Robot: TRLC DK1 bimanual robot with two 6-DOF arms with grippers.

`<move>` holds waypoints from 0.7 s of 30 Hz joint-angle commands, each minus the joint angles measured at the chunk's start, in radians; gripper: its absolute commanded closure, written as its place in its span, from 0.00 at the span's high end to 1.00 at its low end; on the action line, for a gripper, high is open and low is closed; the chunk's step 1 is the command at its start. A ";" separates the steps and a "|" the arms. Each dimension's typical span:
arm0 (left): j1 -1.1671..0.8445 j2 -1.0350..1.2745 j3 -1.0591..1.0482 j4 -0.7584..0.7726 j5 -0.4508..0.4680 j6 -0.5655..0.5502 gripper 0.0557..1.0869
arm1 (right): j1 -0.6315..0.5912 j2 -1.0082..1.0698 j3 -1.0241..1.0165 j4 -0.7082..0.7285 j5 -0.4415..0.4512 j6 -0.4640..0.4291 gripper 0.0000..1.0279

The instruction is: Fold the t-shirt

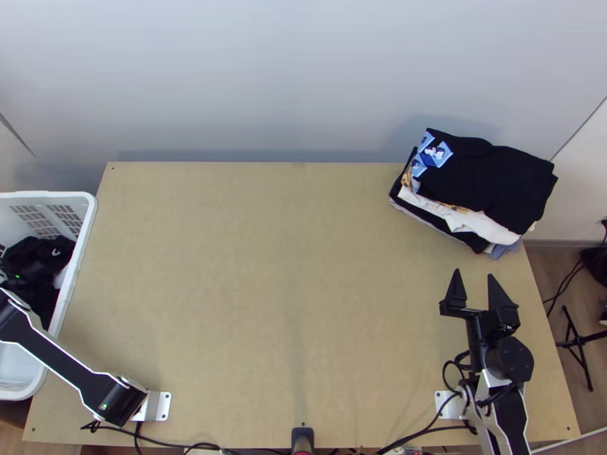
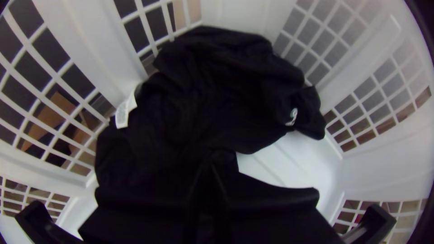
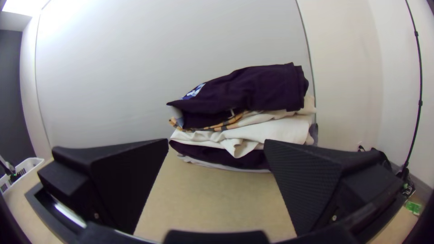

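Pickup looks to be the step in hand: the black shirt (image 2: 203, 99) lies bunched in the white basket (image 1: 89, 227) at the left of the counter (image 1: 265, 265). Over it, the left pincer (image 2: 212, 167) is clenched at the cloth; whether it has caught any, I cannot tell. Next probably calls for a firm hold, then a lift clear of the basket wall, where fabric could snag. Near right, the right pincer (image 1: 473, 274) is spread and unladen, facing the clothes stack (image 1: 485, 182) at far right, which spreading should avoid.
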 commanded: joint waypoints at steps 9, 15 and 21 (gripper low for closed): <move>0.018 -0.520 -0.001 -0.223 0.177 -0.206 0.03 | 0.000 0.000 0.000 0.000 0.000 0.000 0.96; 0.011 -0.793 -0.011 -0.267 0.308 -0.263 0.03 | 0.000 0.000 0.000 0.000 0.000 0.000 0.96; -0.041 -1.023 -0.080 -0.336 0.403 -0.275 0.03 | 0.000 0.000 0.000 0.000 0.000 0.000 0.96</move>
